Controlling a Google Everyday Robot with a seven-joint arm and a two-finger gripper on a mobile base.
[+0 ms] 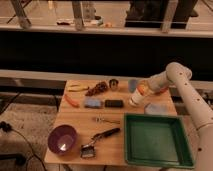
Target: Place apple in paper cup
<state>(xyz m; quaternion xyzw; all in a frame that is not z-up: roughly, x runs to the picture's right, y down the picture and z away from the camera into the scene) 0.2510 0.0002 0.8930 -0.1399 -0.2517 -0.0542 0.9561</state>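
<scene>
My gripper [141, 90] is at the back right of the wooden table [75, 125], reaching in from the right. It is shut on a round orange-red apple [143, 88]. The apple is held right over the mouth of a white paper cup [134, 99], which stands upright just below and left of the gripper. I cannot tell whether the apple touches the cup's rim.
A green tray [156, 140] fills the front right and a purple bowl [62, 139] the front left, with a brush [97, 142] between them. Further back lie a blue sponge [92, 103], a black block [114, 104], a small metal cup [114, 84] and a light blue cloth [156, 108].
</scene>
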